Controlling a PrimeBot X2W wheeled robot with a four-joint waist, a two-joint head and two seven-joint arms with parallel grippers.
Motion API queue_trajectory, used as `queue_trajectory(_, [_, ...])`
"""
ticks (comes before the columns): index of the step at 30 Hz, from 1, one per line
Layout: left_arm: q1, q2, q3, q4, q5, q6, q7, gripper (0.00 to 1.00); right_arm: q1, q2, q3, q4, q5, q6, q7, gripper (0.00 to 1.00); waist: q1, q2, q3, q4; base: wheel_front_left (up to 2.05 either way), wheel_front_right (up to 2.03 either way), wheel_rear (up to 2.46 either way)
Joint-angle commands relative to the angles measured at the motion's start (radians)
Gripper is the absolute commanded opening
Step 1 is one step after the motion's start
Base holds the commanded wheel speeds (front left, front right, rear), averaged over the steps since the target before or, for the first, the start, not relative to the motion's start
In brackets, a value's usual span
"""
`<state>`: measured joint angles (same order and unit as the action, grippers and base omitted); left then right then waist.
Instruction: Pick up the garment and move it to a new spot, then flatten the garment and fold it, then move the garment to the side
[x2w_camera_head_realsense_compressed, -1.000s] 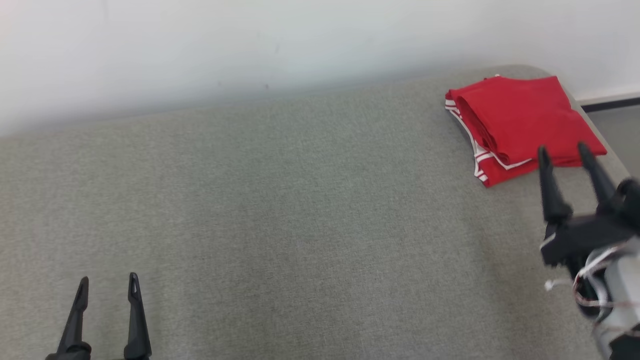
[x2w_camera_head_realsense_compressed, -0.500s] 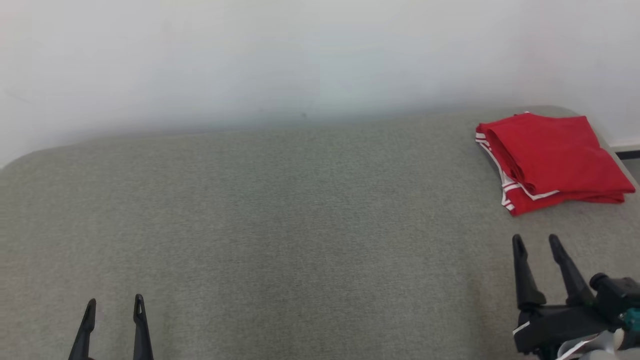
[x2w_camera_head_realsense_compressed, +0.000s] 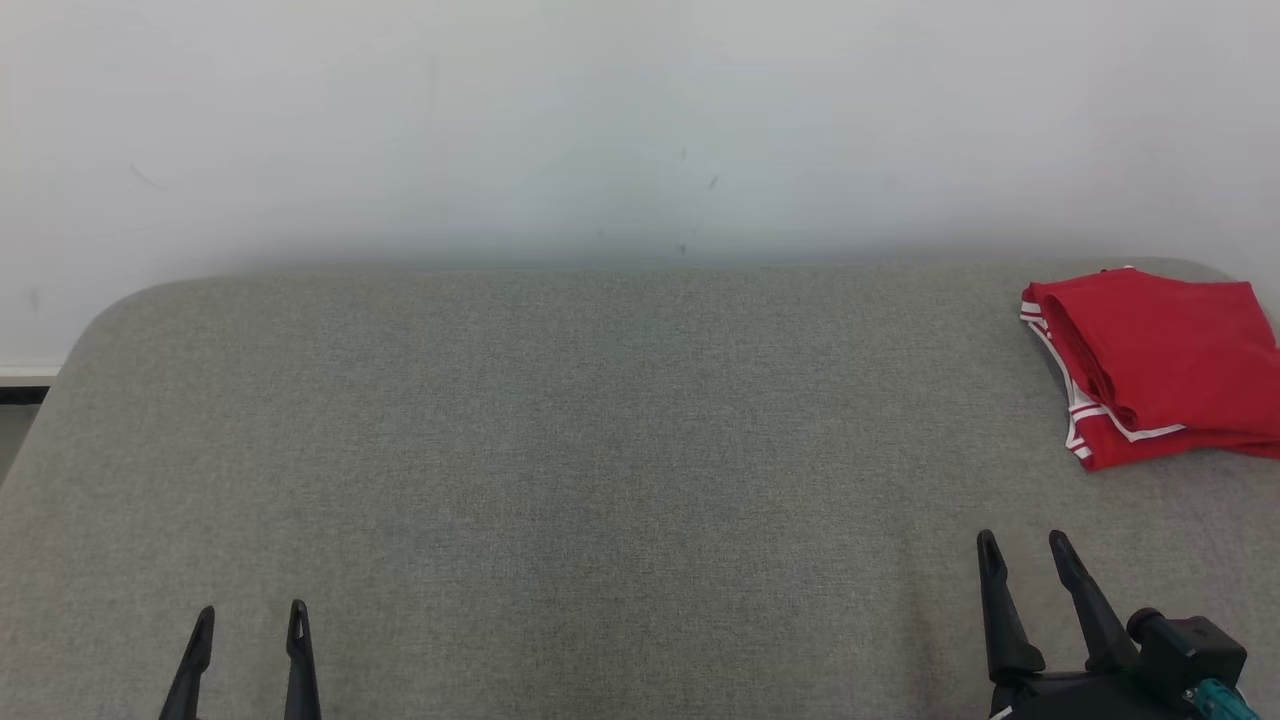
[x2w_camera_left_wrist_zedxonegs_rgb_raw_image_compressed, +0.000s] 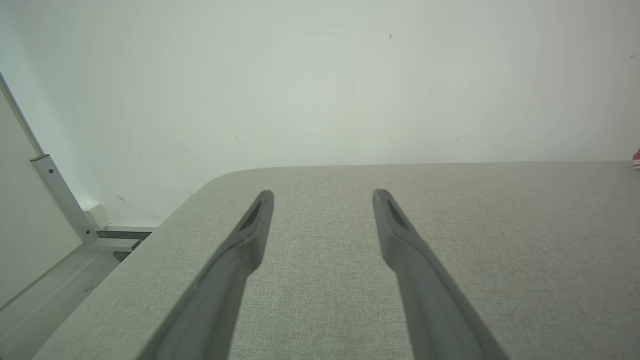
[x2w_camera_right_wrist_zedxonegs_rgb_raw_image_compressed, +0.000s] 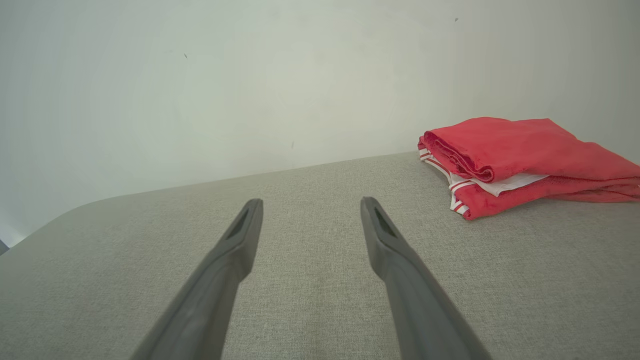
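Observation:
The garment (x2w_camera_head_realsense_compressed: 1160, 365) is red with white stripes at its hem and lies folded at the far right of the grey surface (x2w_camera_head_realsense_compressed: 600, 450); the right wrist view shows the garment (x2w_camera_right_wrist_zedxonegs_rgb_raw_image_compressed: 525, 160) at the upper right. My right gripper (x2w_camera_head_realsense_compressed: 1025, 545) is open at the lower right, well in front of the garment and apart from it, with nothing between its fingers (x2w_camera_right_wrist_zedxonegs_rgb_raw_image_compressed: 385, 235). My left gripper (x2w_camera_head_realsense_compressed: 250, 615) is open at the lower left, far from the garment, its fingers (x2w_camera_left_wrist_zedxonegs_rgb_raw_image_compressed: 395, 225) over bare fabric.
A pale wall (x2w_camera_head_realsense_compressed: 640, 120) rises directly behind the grey surface. The surface's left edge curves down to a floor (x2w_camera_left_wrist_zedxonegs_rgb_raw_image_compressed: 45, 290) with a baseboard and a metal rail (x2w_camera_left_wrist_zedxonegs_rgb_raw_image_compressed: 62, 197). The garment reaches the head view's right border.
The head camera has swung left and tilted, so the garment shifted right and down. My right gripper drew back from the garment's near edge to the lower right. The left gripper moved a little way at the same height.

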<state>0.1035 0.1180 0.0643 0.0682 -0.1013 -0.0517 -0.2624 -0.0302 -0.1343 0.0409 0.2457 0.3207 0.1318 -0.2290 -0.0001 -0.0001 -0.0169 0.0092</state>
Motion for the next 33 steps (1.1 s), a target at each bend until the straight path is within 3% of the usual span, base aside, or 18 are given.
queue_trajectory(1, [0.000, -0.001, -0.002, 0.005, 0.003, -0.002, -0.003, 1.00, 0.018, 0.009, 0.002, -0.005, -0.012, -0.003, 0.002, 1.00, 0.0001, 0.0001, -0.001, 0.007, 0.00, 0.00, 0.00])
queue_trajectory(10, [-0.020, 0.013, -0.005, 0.031, -0.006, -0.024, -0.003, 1.00, 0.035, 0.035, 0.002, -0.011, -0.043, -0.003, 0.007, 1.00, 0.0001, 0.0001, 0.001, 0.007, 0.00, 0.00, 0.00])
queue_trajectory(18, [-0.023, 0.011, 0.000, 0.044, 0.002, -0.016, -0.003, 1.00, 0.040, 0.047, -0.001, -0.014, -0.054, -0.003, 0.015, 1.00, 0.0001, 0.0001, -0.001, 0.004, 0.00, 0.00, 0.00])
queue_trajectory(19, [-0.011, 0.009, -0.003, 0.045, -0.004, -0.019, 0.000, 0.00, 0.032, 0.045, 0.000, -0.008, -0.049, 0.000, 0.017, 0.00, 0.0001, 0.0000, -0.001, 0.004, 0.00, 0.00, 0.00])
queue_trajectory(23, [-0.001, -0.004, -0.005, 0.085, -0.014, -0.019, 0.008, 0.00, 0.050, 0.048, 0.002, 0.026, -0.042, 0.000, 0.021, 0.00, 0.0001, 0.0000, -0.001, 0.004, 0.00, 0.00, 0.00])
queue_trajectory(33, [-0.035, -0.012, 0.007, 0.102, -0.217, -0.027, 0.063, 0.00, 0.031, 0.053, -0.021, 0.021, 0.140, 0.000, 0.066, 0.00, 0.0001, 0.0000, 0.001, 0.003, 0.00, 0.00, 0.00])
